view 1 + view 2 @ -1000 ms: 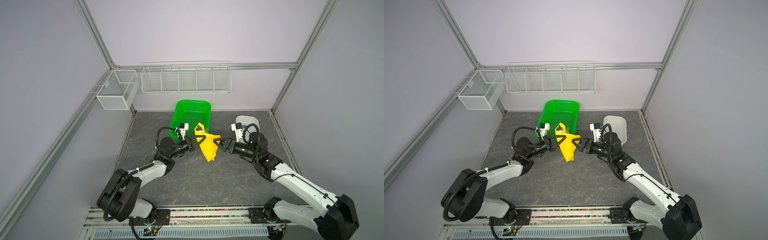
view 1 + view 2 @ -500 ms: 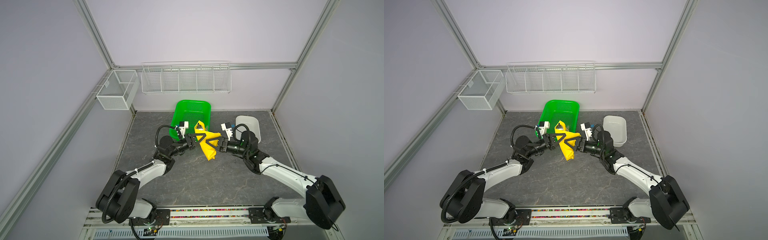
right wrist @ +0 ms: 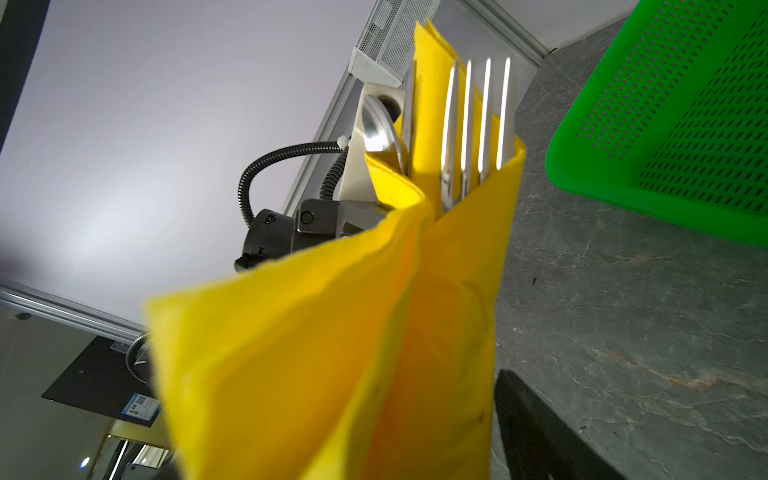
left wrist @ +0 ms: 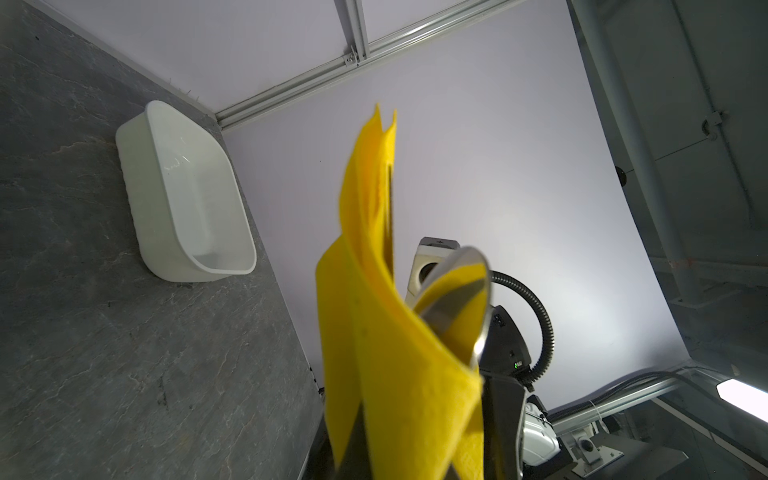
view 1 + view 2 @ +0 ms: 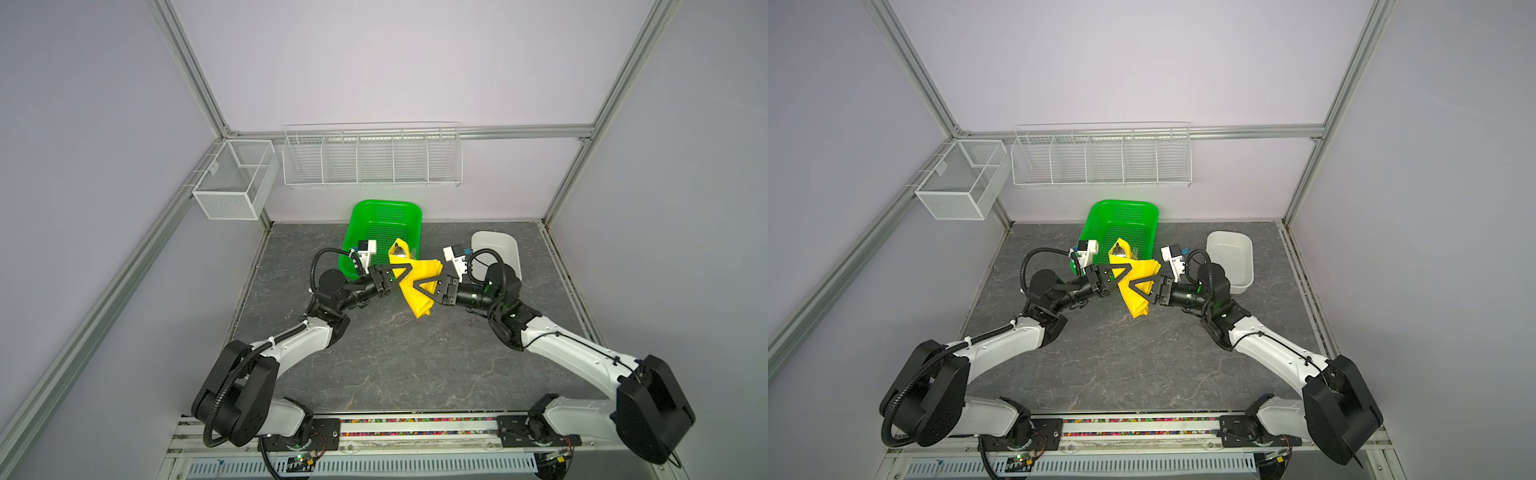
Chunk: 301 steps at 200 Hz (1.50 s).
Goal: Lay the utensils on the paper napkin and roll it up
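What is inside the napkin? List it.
A fork, spoon and what looks like a knife poke out of the napkin; their handles are covered.

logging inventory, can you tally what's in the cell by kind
cutlery (fork, knife, spoon): 3
yellow napkin: 1
plastic bins (green basket, white tub): 2
wire baskets (small box, long rack): 2
total: 8

Setting: robotics laboratory test cell. Indicators: aluminium frame profiles (image 5: 198,83) enclosing plain pale wall panels (image 5: 395,62); a stone-patterned tabletop (image 5: 395,353); a left arm (image 5: 299,345) and right arm (image 5: 569,353) mounted on a front mounting rail (image 5: 415,428); wall-hung wire rack (image 5: 372,160) and mesh box (image 5: 232,183). Beyond the panels, apparently a dim hall with a ceiling light (image 4: 744,399).
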Each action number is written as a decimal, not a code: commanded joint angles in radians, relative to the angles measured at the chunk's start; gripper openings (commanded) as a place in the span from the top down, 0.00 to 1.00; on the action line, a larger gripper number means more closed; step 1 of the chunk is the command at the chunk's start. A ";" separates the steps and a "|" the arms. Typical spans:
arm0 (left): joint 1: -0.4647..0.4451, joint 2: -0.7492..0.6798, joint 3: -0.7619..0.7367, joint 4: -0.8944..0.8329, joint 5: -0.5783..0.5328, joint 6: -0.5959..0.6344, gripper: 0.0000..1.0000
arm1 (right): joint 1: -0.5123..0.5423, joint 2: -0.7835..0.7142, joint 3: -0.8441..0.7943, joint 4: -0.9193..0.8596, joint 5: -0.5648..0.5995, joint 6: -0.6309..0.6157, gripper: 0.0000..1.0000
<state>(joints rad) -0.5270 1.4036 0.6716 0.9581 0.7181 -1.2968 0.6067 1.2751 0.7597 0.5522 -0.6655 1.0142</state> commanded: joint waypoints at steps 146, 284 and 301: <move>0.007 -0.031 0.033 0.015 -0.014 0.010 1.00 | 0.036 -0.011 0.038 -0.101 0.007 -0.028 0.35; 0.007 -0.031 0.020 0.022 -0.013 0.013 1.00 | 0.034 -0.024 0.027 -0.019 -0.002 -0.009 0.86; 0.007 -0.027 0.017 0.029 -0.008 0.010 0.94 | 0.035 -0.023 0.029 -0.016 0.001 -0.008 0.87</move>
<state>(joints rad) -0.5236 1.3895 0.6716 0.9455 0.7040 -1.2896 0.6376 1.2697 0.7799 0.4709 -0.6483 0.9947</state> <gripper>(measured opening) 0.069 0.138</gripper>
